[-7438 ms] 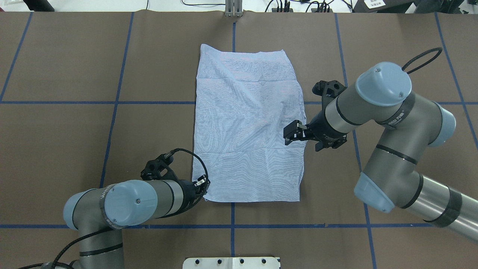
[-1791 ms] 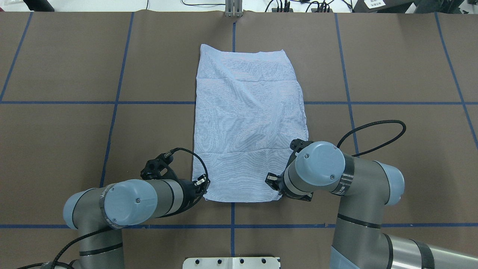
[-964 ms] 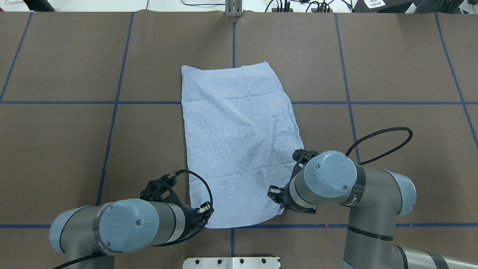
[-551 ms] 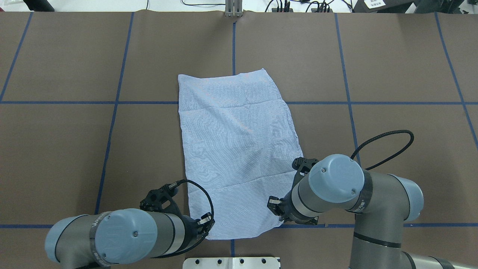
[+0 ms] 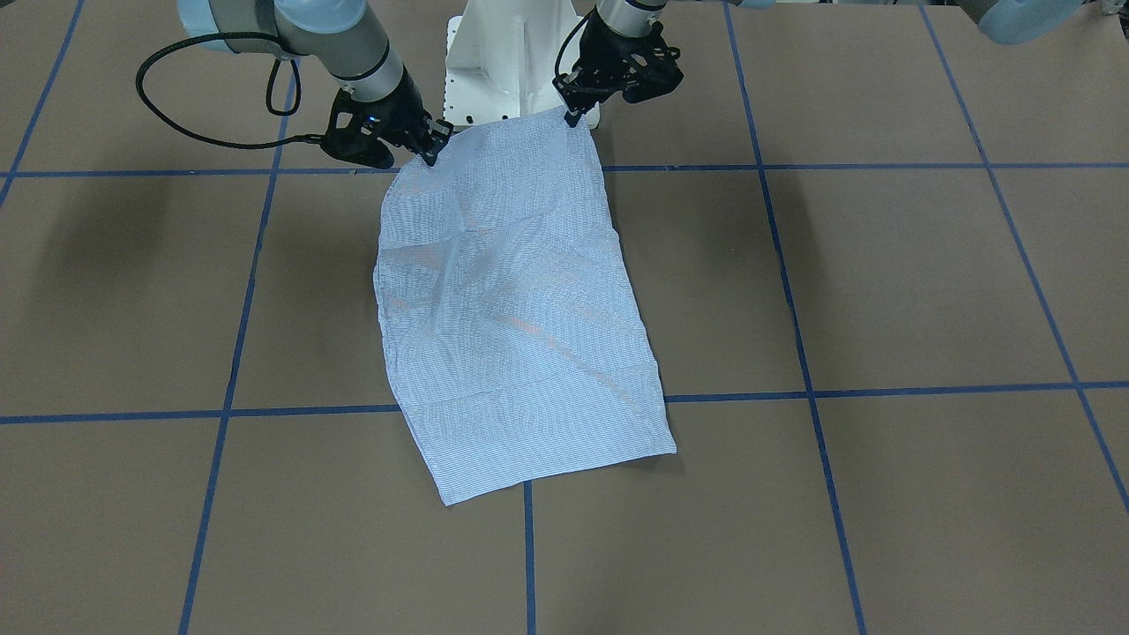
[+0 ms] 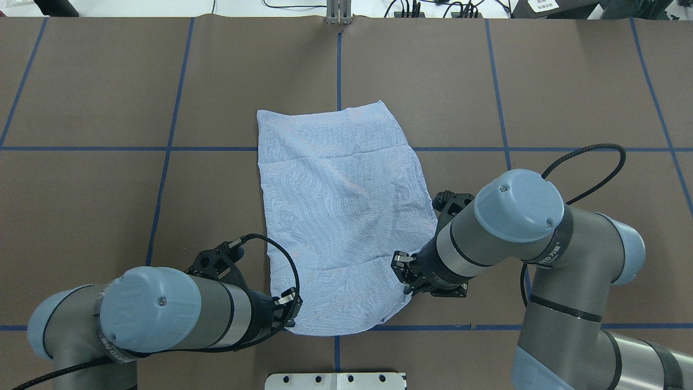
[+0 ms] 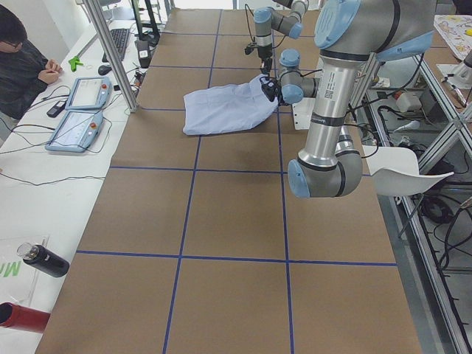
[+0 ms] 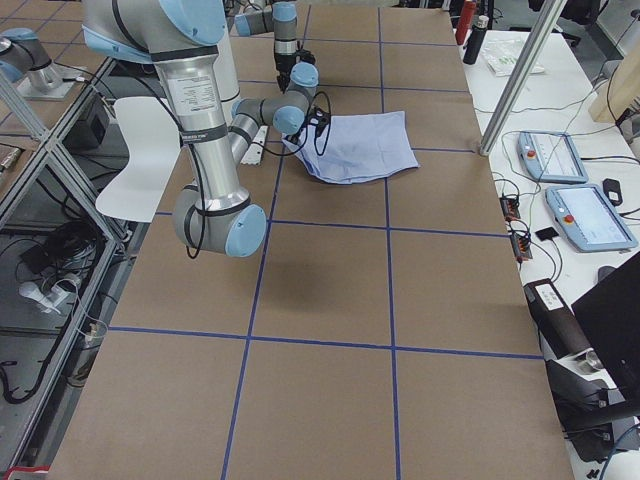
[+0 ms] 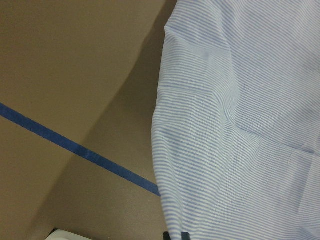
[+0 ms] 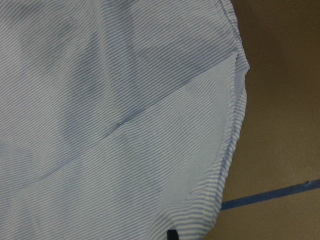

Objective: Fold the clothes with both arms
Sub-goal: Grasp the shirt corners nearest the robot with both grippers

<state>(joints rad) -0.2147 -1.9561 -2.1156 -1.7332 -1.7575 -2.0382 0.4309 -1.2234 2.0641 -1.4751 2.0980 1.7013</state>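
Observation:
The clothes are one light blue striped shirt (image 6: pixel 341 216), folded into a long rectangle, also in the front view (image 5: pixel 512 300). Its far end lies flat on the brown table (image 6: pixel 108 216). My left gripper (image 6: pixel 289 310) is shut on the near left corner; in the front view this left gripper (image 5: pixel 573 110) is on the right. My right gripper (image 6: pixel 406 277) is shut on the near right corner, and in the front view the right gripper (image 5: pixel 432 145) is on the left. The near edge hangs raised between them. Both wrist views show striped cloth (image 9: pixel 240 125) (image 10: pixel 125 125).
The white pedestal base (image 6: pixel 335 381) sits just behind the shirt's near edge. Blue tape lines (image 6: pixel 162 148) grid the table. An aluminium post (image 6: pixel 338 13) stands at the far edge. Teach pendants (image 7: pixel 74 110) and a seated person (image 7: pixel 22 59) are on the operators' side.
The shirt was dragged toward the robot base and skewed left. Since 0.6 s ago both grippers have risen and moved slightly forward, lifting the near edge; the far end has stayed put.

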